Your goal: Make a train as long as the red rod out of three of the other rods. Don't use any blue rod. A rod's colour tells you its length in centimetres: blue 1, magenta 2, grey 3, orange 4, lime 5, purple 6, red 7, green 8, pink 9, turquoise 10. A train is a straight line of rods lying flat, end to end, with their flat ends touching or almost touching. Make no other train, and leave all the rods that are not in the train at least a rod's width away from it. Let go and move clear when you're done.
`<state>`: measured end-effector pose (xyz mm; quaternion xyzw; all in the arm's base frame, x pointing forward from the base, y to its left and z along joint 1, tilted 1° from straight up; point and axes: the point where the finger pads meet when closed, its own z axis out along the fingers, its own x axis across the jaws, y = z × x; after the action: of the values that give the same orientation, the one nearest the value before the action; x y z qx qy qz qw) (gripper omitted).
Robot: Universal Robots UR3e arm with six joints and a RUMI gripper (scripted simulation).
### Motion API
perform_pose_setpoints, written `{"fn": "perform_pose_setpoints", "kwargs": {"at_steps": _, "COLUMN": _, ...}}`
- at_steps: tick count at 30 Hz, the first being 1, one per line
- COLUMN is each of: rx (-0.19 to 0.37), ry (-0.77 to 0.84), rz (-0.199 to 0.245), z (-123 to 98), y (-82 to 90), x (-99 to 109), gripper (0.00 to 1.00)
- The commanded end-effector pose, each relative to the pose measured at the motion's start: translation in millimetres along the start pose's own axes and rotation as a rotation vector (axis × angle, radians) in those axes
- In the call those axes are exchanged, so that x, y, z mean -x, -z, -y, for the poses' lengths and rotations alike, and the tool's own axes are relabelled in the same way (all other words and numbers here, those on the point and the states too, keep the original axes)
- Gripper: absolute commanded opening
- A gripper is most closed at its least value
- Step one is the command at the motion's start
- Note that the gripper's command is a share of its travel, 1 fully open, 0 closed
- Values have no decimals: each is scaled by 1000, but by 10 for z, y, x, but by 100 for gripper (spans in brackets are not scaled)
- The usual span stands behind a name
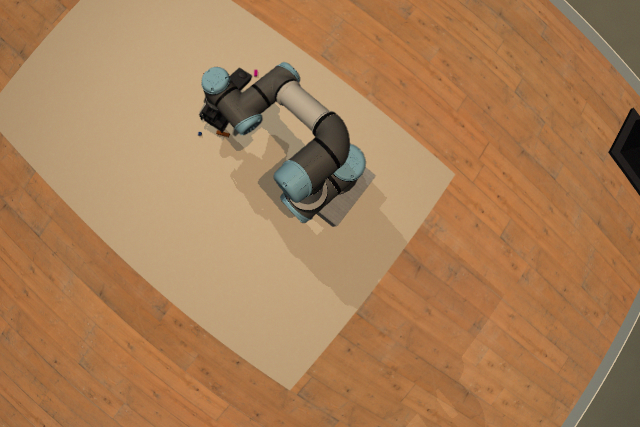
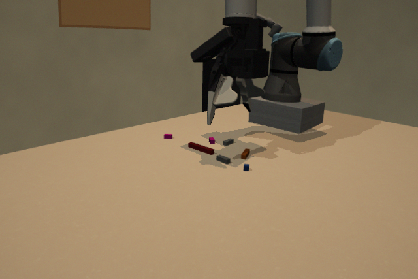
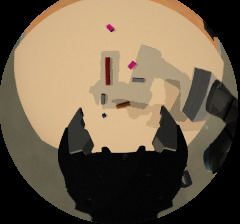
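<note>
Overhead, the arm folds out from its base block [image 1: 330,215] toward the far-left part of the tan desk [image 1: 129,195], well in from every edge. Its wrist hides most of the rods; only a magenta rod [image 1: 255,72], the orange rod [image 1: 223,133] and the blue rod [image 1: 199,134] peek out around it.

From the side, the gripper [image 2: 215,114] hangs above the cluster, pointing down, jaws spread and holding nothing. Below it lie the red rod [image 2: 201,147], a second magenta rod [image 2: 211,140], two grey rods [image 2: 228,141] [image 2: 223,159], the orange one [image 2: 245,153] and the blue one [image 2: 246,166]. All lie flat and apart; no train exists yet. The first magenta rod [image 2: 168,136] sits alone, nearer the desk's left edge.

Through the wrist camera, both fingers frame the rods from above. The red rod [image 3: 108,70] lies lengthwise ahead, with a grey rod [image 3: 138,79] and a magenta rod [image 3: 131,64] beside it. This high, open pose likely serves to survey and choose: two greys plus blue is forbidden, so magenta, magenta and grey seems the fitting trio.
</note>
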<state>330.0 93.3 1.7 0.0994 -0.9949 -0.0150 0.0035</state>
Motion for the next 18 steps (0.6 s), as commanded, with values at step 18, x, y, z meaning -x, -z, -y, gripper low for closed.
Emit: {"fn": "perform_pose_setpoints", "kwargs": {"at_steps": 18, "rx": -6, "ry": -115, "rz": -2, "z": 25, "y": 4, "x": 26, "gripper": 100}}
